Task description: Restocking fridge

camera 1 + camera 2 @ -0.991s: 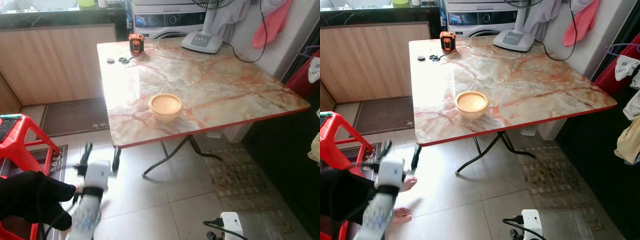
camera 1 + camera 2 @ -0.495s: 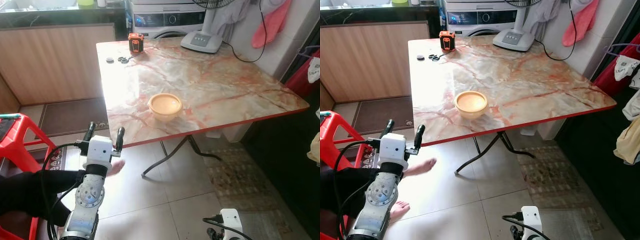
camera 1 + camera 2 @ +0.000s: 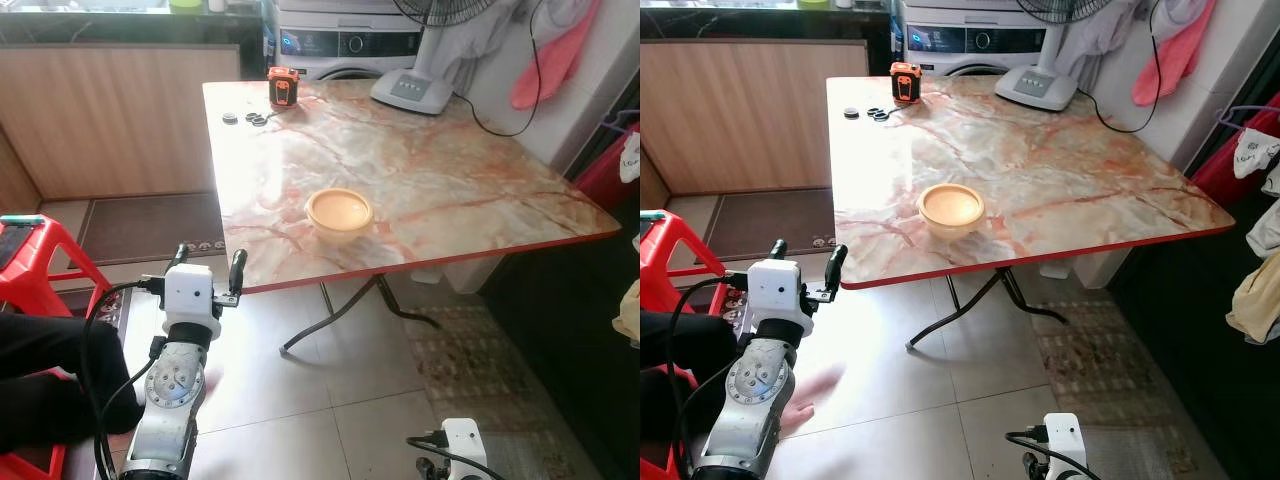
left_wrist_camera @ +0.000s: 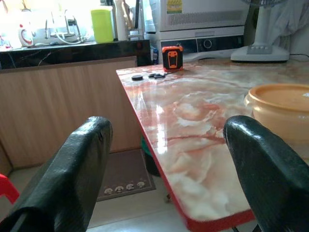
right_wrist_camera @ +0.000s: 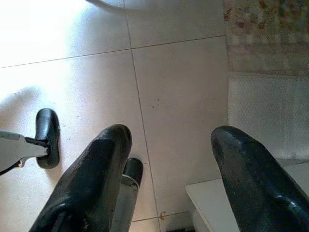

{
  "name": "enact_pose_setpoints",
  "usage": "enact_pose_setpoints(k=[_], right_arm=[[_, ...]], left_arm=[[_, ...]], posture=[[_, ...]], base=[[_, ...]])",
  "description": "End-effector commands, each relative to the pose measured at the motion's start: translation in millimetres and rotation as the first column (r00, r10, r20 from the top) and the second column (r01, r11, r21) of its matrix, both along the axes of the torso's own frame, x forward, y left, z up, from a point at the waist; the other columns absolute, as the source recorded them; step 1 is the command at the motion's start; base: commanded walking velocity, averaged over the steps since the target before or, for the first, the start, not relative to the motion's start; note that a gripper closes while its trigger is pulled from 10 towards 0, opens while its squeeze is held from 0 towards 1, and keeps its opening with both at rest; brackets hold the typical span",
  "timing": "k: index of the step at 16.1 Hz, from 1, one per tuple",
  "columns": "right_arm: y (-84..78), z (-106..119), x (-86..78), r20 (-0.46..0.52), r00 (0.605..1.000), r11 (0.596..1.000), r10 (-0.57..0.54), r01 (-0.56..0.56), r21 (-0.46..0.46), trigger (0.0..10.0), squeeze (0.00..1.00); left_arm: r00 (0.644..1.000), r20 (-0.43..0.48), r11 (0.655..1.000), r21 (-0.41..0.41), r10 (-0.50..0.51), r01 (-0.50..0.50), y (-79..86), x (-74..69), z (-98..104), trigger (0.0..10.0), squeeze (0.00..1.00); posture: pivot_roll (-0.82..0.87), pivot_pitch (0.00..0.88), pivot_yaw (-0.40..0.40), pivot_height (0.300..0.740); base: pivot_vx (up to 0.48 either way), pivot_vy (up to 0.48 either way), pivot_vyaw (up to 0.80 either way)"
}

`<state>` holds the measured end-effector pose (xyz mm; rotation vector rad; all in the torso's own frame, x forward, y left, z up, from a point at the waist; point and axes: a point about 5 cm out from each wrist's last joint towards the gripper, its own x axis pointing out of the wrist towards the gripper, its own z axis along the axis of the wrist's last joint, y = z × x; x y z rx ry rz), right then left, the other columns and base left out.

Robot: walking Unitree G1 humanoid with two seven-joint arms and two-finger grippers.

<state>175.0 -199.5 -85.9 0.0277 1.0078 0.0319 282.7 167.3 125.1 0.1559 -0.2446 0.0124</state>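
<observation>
A pale orange lidded bowl (image 3: 339,213) sits on the marble-patterned table (image 3: 450,170) near its front edge. My left gripper (image 3: 208,262) is raised in front of the table's front-left corner, open, with nothing between its fingers. In the left wrist view the bowl (image 4: 282,104) lies beyond the table edge, close to one black finger (image 4: 263,164). My right gripper (image 5: 169,140) hangs low over the tiled floor, open and empty.
An orange tape measure (image 3: 279,87), small black items (image 3: 255,118) and a fan base (image 3: 410,90) stand at the table's far side. A red stool (image 3: 40,260) and a seated person's black-clad leg (image 3: 40,370) are at left. Clothes hang at right.
My left arm has risen slightly. The person's limbs beside it have drawn back. The camera has shifted slightly.
</observation>
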Motion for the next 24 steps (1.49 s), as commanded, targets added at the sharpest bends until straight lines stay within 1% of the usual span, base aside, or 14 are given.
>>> enact_pose_setpoints(k=[1, 3, 5, 6, 7, 9, 12, 13, 17, 20, 21, 22, 23, 24], right_arm=[[-7.7, -1.4, -5.5, -0.007, 0.999, 0.999, -0.051, 0.051, -0.016, 10.0, 0.0], [-9.6, -1.3, -5.9, 0.002, 0.996, 0.996, -0.092, 0.092, -0.021, 10.0, 0.0], [-12.0, -1.1, -6.4, 0.009, 0.99, 0.99, -0.139, 0.139, -0.022, 10.0, 0.0], [-12.4, -1.3, -6.7, 0.007, 0.988, 0.988, -0.151, 0.151, -0.024, 10.0, 0.0], [-12.3, -1.9, -7.6, 0.006, 0.981, 0.98, -0.196, 0.196, -0.029, 10.0, 0.0], [-10.0, -3.0, -8.9, 0.012, 0.965, 0.965, -0.261, 0.261, -0.024, 10.0, 0.0], [-7.9, -4.4, -11.3, 0.009, 0.954, 0.954, -0.3, 0.301, -0.013, 10.0, 0.0], [-7.0, -5.2, -13.0, 0.006, 0.948, 0.948, -0.317, 0.317, -0.013, 10.0, 0.0], [-2.7, -7.1, -16.2, 0.005, 0.939, 0.939, -0.343, 0.343, -0.007, 10.0, 0.0], [-4.0, -7.7, -18.4, 0.002, 0.938, 0.938, -0.347, 0.347, -0.016, 10.0, 0.0], [-5.8, -8.3, -20.6, -0.002, 0.939, 0.939, -0.344, 0.344, -0.028, 10.0, 0.0], [-5.8, -8.3, -20.6, -0.002, 0.939, 0.939, -0.344, 0.344, -0.028, 10.0, 0.0], [-8.6, -8.8, -23.8, 0.003, 0.933, 0.932, -0.36, 0.36, -0.043, 10.0, 0.0], [-9.5, -9.2, -25.3, 0.003, 0.93, 0.929, -0.368, 0.368, -0.046, 10.0, 0.0]], left_arm=[[1.0, -0.012, 1.0, -0.006, -0.01, 0.01, 0.5, -1.3, -2.6, 10.0, 0.0], [0.999, -0.032, 0.999, 0.023, -0.031, 0.031, 3.9, 2.9, -4.2, 10.0, 0.0], [0.999, -0.033, 0.997, 0.076, -0.02, 0.023, 8.5, 5.9, -2.4, 10.0, 0.0], [0.999, -0.033, 0.996, 0.085, -0.014, 0.017, 12.3, 6.8, -1.2, 10.0, 0.0], [0.999, -0.035, 0.997, 0.076, -0.004, 0.007, 18.1, 7.0, -0.1, 10.0, 0.0], [0.999, -0.038, 0.999, 0.05, -0.001, 0.003, 19.0, 6.6, -0.4, 10.0, 0.0], [0.999, -0.034, 0.999, 0.039, -0.015, 0.017, 13.3, 6.8, 1.7, 10.0, 0.0], [0.999, -0.023, 0.999, 0.03, -0.028, 0.029, 8.6, 6.8, 5.3, 10.0, 0.0], [0.999, -0.008, 0.999, 0.015, -0.044, 0.044, 3.9, 1.4, 12.2, 10.0, 0.0], [0.999, 0.008, 0.999, 0.015, -0.043, 0.043, 2.9, -1.5, 19.4, 10.0, 0.0], [0.999, 0.015, 0.999, 0.034, -0.039, 0.039, 5.7, -7.4, 23.3, 10.0, 0.0], [0.999, 0.015, 0.999, 0.034, -0.039, 0.039, 5.7, -7.4, 23.3, 10.0, 0.0], [0.999, 0.007, 0.999, 0.037, -0.034, 0.033, 8.6, -12.6, 22.7, 10.0, 0.0], [0.999, 0.003, 0.999, 0.036, -0.032, 0.032, 9.2, -13.9, 22.3, 10.0, 0.0]], posture=[[-0.03, 0.0, -0.092, 0.74], [-0.05, 0.0, -0.082, 0.74], [-0.07, 0.0, -0.076, 0.74], [-0.07, 0.0, -0.074, 0.74], [-0.08, 0.0, -0.066, 0.74], [-0.09, 0.0, -0.05, 0.74], [-0.07, 0.0, -0.046, 0.74], [-0.06, 0.0, -0.049, 0.74], [-0.03, 0.0, -0.055, 0.74], [0.0, 0.0, -0.067, 0.74], [0.01, 0.0, -0.075, 0.74], [0.01, 0.0, -0.075, 0.74], [0.02, 0.0, -0.08, 0.74], [0.01, 0.0, -0.077, 0.74]], base=[[0.0, 0.0, 0.0], [0.0, 0.0, 0.0], [0.0, 0.0, 0.0], [0.0, 0.0, 0.0], [0.0, 0.0, 0.0], [0.0, 0.0, 0.0], [0.0, 0.0, 0.0], [0.0, 0.0, 0.0], [0.0, 0.0, 0.0], [0.0, 0.0, 0.0], [0.0, 0.0, 0.0], [0.0, 0.0, 0.0], [0.0, 0.0, 0.0], [0.0, 0.0, 0.0]])
